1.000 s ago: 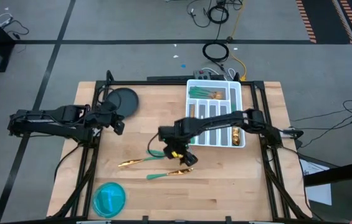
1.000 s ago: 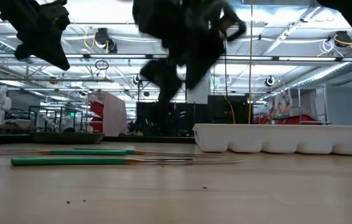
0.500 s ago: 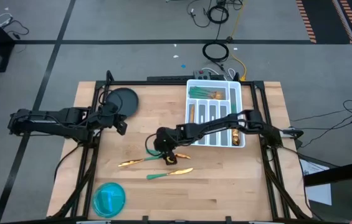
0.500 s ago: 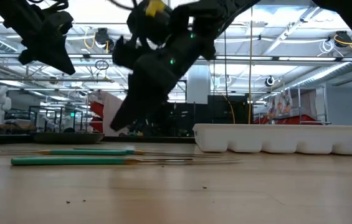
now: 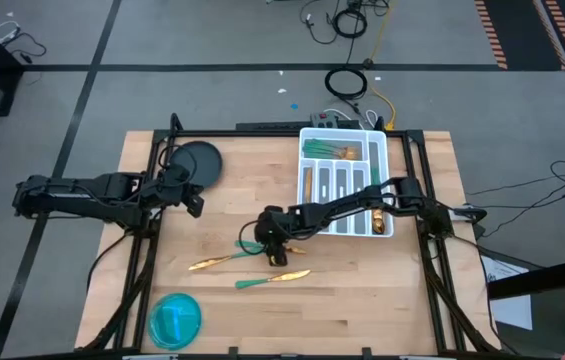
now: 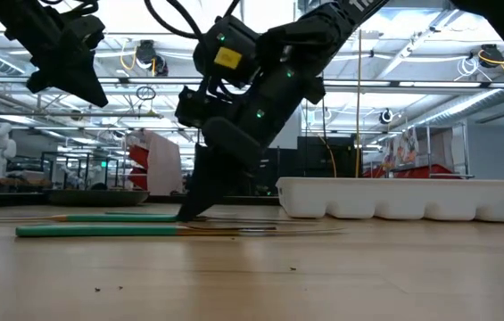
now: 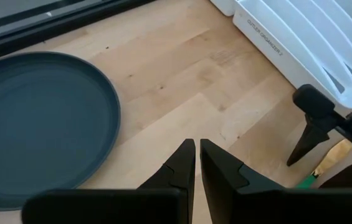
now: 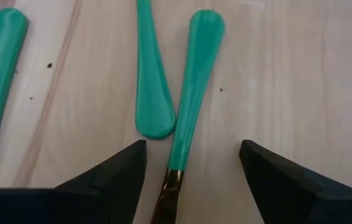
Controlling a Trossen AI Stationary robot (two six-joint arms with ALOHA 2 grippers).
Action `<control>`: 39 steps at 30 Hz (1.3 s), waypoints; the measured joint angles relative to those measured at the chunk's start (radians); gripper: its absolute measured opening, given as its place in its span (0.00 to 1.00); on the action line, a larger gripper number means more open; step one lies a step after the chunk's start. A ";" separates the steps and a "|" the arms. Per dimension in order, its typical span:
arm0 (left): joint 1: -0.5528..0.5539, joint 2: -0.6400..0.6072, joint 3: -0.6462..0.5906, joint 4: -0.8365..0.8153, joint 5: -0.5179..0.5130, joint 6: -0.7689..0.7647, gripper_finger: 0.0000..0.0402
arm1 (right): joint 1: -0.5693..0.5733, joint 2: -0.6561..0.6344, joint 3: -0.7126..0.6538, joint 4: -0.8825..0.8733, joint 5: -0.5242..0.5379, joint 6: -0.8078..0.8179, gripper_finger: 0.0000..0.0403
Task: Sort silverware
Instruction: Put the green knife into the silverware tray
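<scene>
Three pieces of silverware with teal handles and gold heads lie flat on the wooden table: one [image 5: 220, 260], one [image 5: 272, 278], and one partly under my right gripper [image 5: 270, 238]. My right gripper [image 8: 191, 149] is open and points down. Its fingers stand on either side of the back teal handle [image 8: 191, 93] without touching it. In the low view its tips [image 6: 189, 209] are at the table top. My left gripper [image 5: 192, 203] is shut and empty, and hovers beside a dark plate [image 7: 38, 124].
A white divided tray [image 5: 387, 190] stands at the back right and holds more silverware [image 5: 328, 151]. A dark plate [image 5: 198, 162] lies at the back left, and a blue bowl [image 5: 175, 318] near the front left. Bare wood lies at the front right.
My right gripper has gone down from well above the table, a little toward the left edge, and has tipped to point down. Its tips now stand at the table top over the teal handles. The silverware has not moved.
</scene>
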 joint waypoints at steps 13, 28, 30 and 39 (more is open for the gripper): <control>0.000 0.000 0.000 -0.002 0.002 0.001 0.08 | 0.002 -0.002 -0.082 0.060 0.060 0.092 0.32; 0.000 0.000 0.000 -0.015 0.002 0.011 0.08 | 0.007 -0.015 -0.088 0.066 0.060 0.138 0.01; 0.000 0.000 0.000 -0.016 0.002 0.010 0.08 | 0.009 -0.030 -0.090 0.079 0.061 0.150 0.01; 0.000 0.000 0.000 -0.021 0.002 0.031 0.08 | 0.012 -0.101 -0.096 0.088 0.053 0.199 0.00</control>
